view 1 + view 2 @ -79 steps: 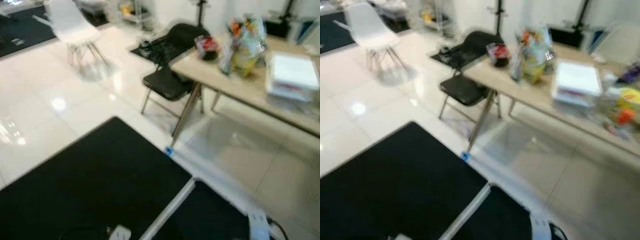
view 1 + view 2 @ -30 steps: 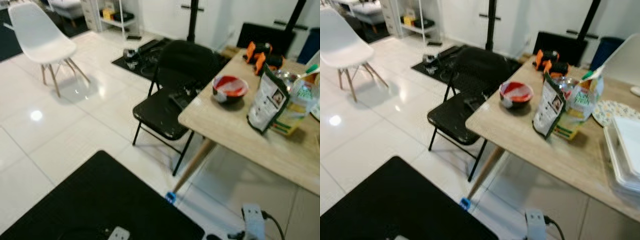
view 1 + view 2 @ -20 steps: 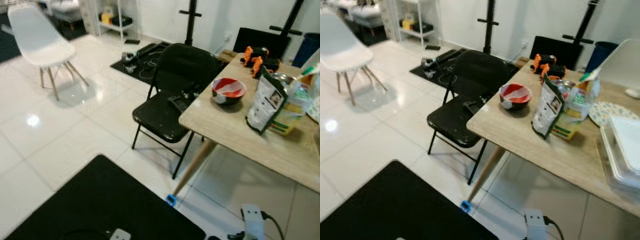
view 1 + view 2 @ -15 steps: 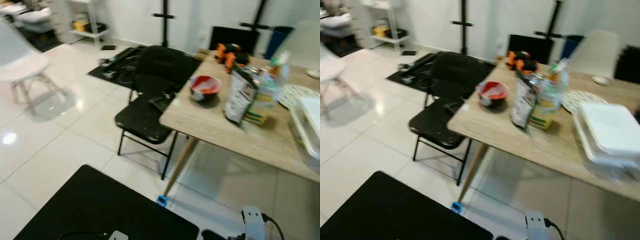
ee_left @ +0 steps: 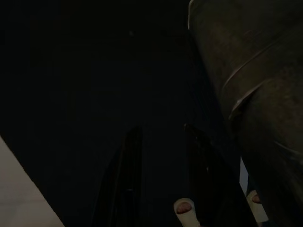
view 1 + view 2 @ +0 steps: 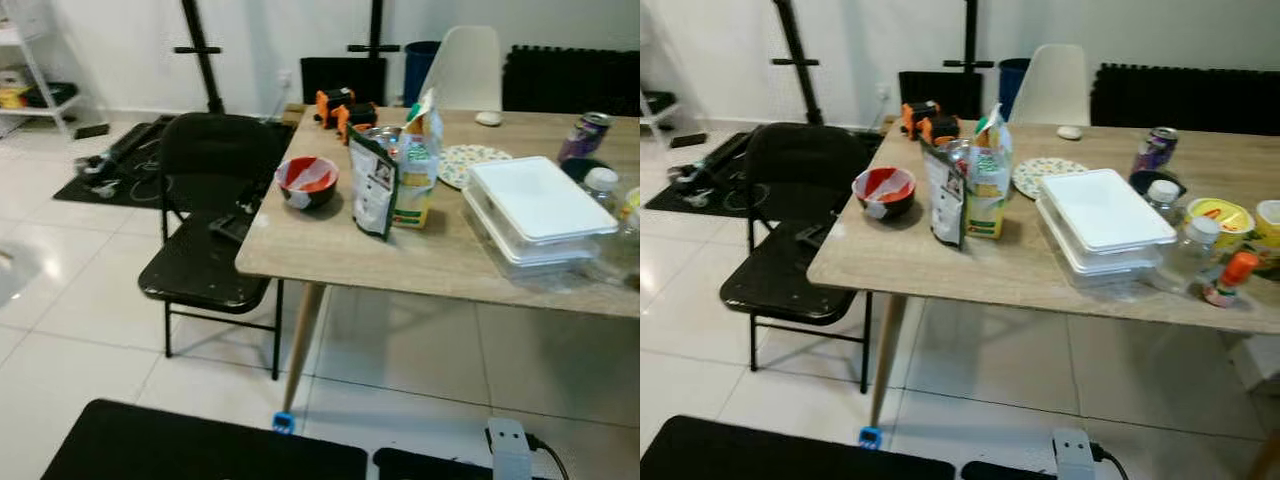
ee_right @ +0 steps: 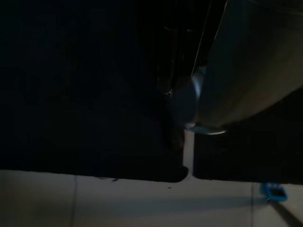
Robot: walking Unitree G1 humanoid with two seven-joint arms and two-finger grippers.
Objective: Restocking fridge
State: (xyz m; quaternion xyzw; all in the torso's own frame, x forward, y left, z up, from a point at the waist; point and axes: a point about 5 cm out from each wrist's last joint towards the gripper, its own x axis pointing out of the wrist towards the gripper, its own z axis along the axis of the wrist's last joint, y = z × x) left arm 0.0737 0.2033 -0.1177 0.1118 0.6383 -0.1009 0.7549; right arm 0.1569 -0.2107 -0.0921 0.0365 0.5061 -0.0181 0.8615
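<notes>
Since the earlier frames the camera has swung right: the white chair on the left has left the picture, and more of the wooden table (image 6: pixel 1020 265) is now in view.

Count on the table: one red bowl (image 6: pixel 884 190); two food bags standing together, one dark bag (image 6: pixel 944 195) and one yellow bag (image 6: pixel 989 185); one patterned plate (image 6: pixel 1045 173); one stack of white lidded containers (image 6: pixel 1100 222); one purple can (image 6: pixel 1153 150); two orange tools (image 6: pixel 925 118) at the far edge; two clear bottles (image 6: pixel 1163 205).

One black folding chair (image 6: pixel 205 235) stands at the table's left end.

The left gripper (image 5: pixel 161 184) hangs in the dark with its fingers spread apart. Of the right gripper I cannot tell whether it is spread or closed.
</notes>
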